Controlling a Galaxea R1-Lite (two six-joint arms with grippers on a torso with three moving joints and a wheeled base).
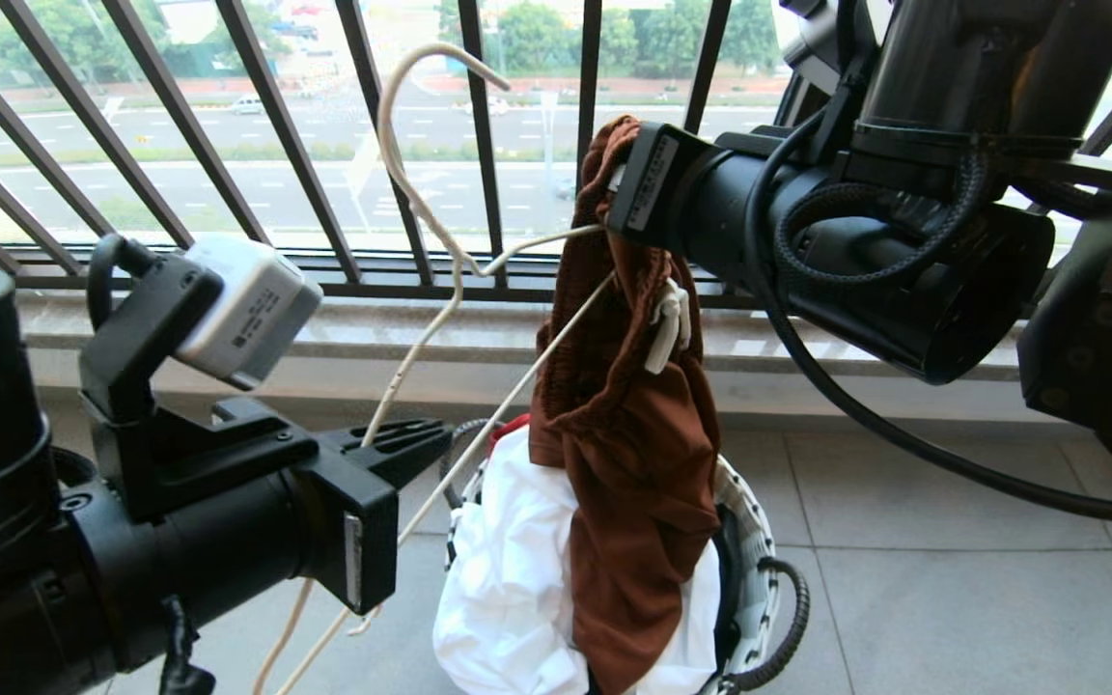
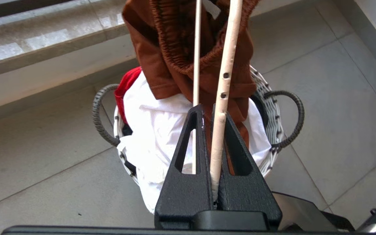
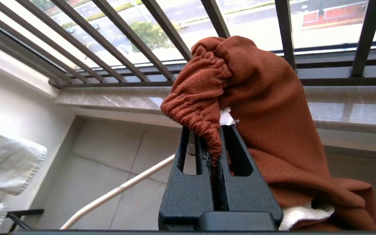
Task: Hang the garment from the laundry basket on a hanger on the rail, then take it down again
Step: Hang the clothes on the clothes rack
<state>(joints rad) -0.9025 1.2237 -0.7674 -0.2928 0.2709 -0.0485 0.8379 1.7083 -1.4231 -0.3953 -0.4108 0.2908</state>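
Floor of large grey tiles (image 1: 952, 541) runs up to a pale stone sill (image 1: 421, 338) below a black barred window railing (image 1: 266, 125), and behind the bars a road and trees are visible. On the tiles stands the laundry basket (image 1: 759, 541), round and white, with a dark looped cord handle at each side. A white cloth (image 1: 508, 579) fills it, and a bit of red fabric (image 2: 126, 85) shows at its rim.

The right gripper (image 3: 214, 143) is clamped on the gathered waistband of the garment (image 1: 633, 463), which hangs from it, above the basket; its lower end reaches down in front of the white cloth. The white drawstring (image 1: 669, 323) hangs at the front of the shorts. The left gripper (image 2: 211, 112) is shut on one bar of the hanger (image 1: 421, 193); the long hook of this hanger points up before the railing, free in the air, and one thin arm passes to the waistband.

From the head view the right arm hides the gripper's fingers, and the lower end of the hanger is cut off at the frame edge. The inside of the basket behind the garment cannot be made out. A pale cloth (image 3: 8, 163) at the edge of the right wrist view is only partly visible.

Open tiles lie to the right of the basket.
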